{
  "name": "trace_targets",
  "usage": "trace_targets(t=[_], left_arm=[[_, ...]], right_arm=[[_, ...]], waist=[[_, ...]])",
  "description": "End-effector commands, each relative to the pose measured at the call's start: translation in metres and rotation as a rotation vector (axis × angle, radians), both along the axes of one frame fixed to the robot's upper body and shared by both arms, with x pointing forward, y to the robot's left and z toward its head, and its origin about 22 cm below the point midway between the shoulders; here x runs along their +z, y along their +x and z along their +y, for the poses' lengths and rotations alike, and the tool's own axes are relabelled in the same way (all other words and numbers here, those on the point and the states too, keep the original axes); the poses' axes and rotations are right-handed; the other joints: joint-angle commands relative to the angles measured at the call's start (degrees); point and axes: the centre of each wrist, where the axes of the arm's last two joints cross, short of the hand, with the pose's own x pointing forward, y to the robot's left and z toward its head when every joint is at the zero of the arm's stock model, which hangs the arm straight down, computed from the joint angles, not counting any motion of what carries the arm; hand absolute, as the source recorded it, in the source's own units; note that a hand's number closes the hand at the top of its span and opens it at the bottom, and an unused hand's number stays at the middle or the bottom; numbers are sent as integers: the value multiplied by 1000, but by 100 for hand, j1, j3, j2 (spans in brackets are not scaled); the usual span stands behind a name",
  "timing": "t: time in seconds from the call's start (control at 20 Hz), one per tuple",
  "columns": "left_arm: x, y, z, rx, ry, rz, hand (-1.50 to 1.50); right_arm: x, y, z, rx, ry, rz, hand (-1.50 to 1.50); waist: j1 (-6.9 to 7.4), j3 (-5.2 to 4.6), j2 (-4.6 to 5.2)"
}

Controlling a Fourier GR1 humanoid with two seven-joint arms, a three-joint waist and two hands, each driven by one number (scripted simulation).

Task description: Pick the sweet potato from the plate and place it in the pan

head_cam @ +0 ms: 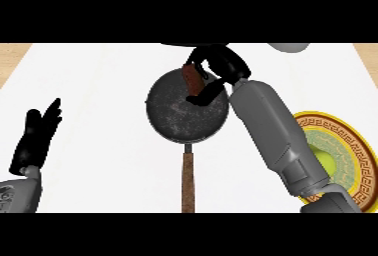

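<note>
The right robot hand [218, 67] is stretched out over the far side of the pan [177, 117], fingers curled round the sweet potato [193, 80], which hangs reddish-brown just under the palm and above the pan's dark speckled bottom. So the sweet potato is off the plate and over its target, not yet lying in it as far as I can tell. The forearm slants across the pan's right rim, which makes sense: the plate [351, 145] sits back by the elbow, near the robot and to the right, so the arm had to reach forward and left. The plate shows its gold border and green middle, with a green fruit on it. The pan's brown handle [189, 182] points back toward the robot, well below the holding hand, out of the way. Over on the left, the other robot hand [37, 135] rests at the bench [96, 75] edge, fingers straight and up, holding nothing. Next, I'd judge, comes letting go low over the pan.
</note>
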Motion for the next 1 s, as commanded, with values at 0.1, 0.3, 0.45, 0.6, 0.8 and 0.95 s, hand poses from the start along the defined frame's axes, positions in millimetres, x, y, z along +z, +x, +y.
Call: trace_targets(t=[0.1, 0.3, 0.45, 0.6, 0.8, 0.95], left_arm=[[13, 20, -35, -47, -12, -4, 0], [14, 14, -10, -68, -3, -22, 0], [-4, 13, -31, -106, -9, -18, 0], [10, 27, -39, -108, 2, -27, 0], [16, 30, -35, -128, -5, -26, 0], [28, 43, -34, -128, -4, -34, 0]], right_arm=[[-36, -4, 12, -27, -14, 52, 150], [-47, -3, 9, -3, -10, 122, 150], [-62, -9, 1, -38, 113, 202, 150], [-69, -11, 1, -14, 91, 281, -150], [-80, -17, -1, -16, 123, 264, -150], [-83, -18, -3, -17, 186, 255, -150]], waist=[[250, 6, 46], [381, 4, 93], [556, 5, 126], [633, 9, 134], [799, 11, 135], [760, 16, 191]])
